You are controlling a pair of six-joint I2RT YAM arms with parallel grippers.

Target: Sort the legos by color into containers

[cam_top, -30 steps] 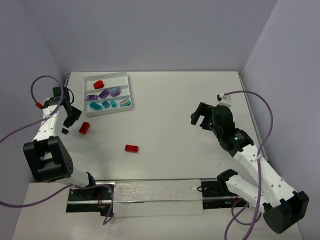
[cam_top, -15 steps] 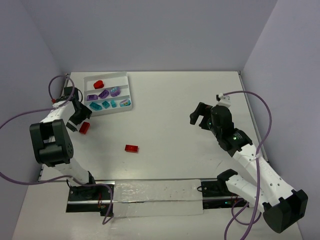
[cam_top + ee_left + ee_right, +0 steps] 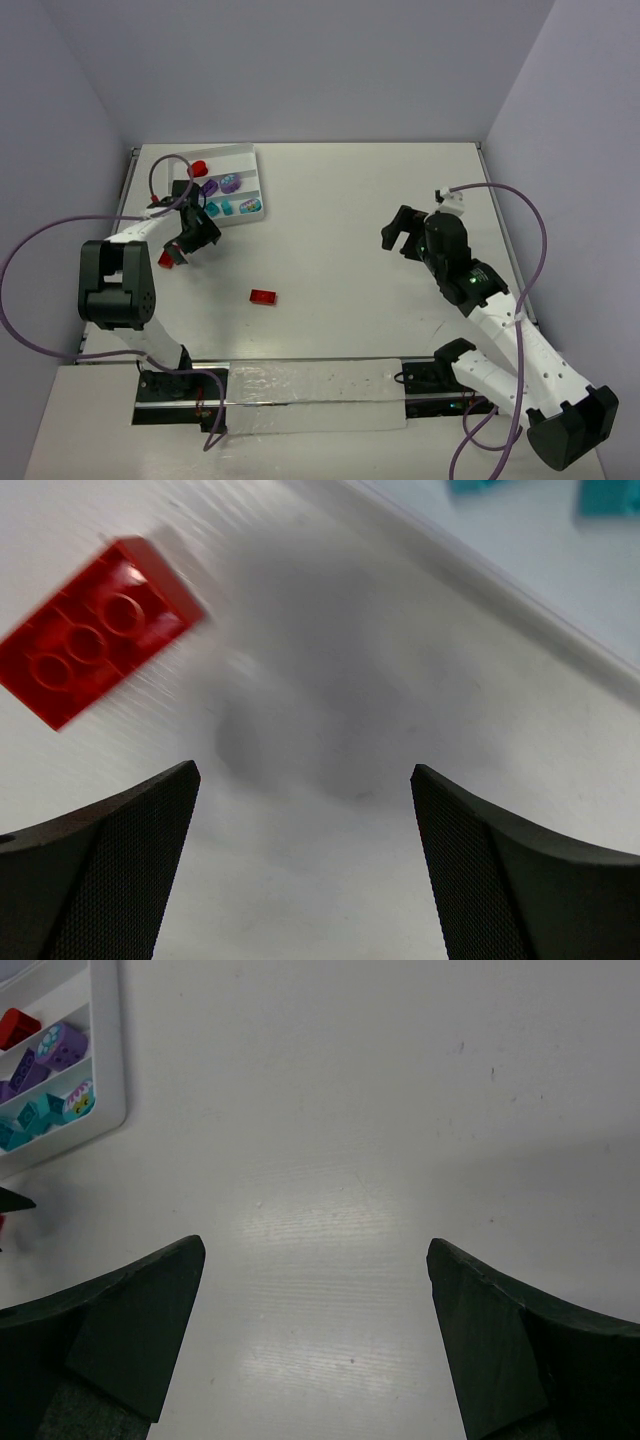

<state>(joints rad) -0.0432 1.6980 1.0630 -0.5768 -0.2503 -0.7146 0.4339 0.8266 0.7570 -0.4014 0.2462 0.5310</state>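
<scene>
Picking step in hand for the red brick (image 3: 95,630), lying on the table (image 3: 350,200) just beside the white tray (image 3: 225,150), with left gripper (image 3: 303,780) spread and empty (right gripper (image 3: 315,1250) also spread, well apart); next probably to centre over this brick and pinch.

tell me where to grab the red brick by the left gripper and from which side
Take the red brick across its two long sides, coming down from above. It lies flat on the table, broad face up, so those sides are free. Its length runs diagonally in the wrist view, beside the open left gripper, so the wrist likely needs shifting and turning first.
</scene>
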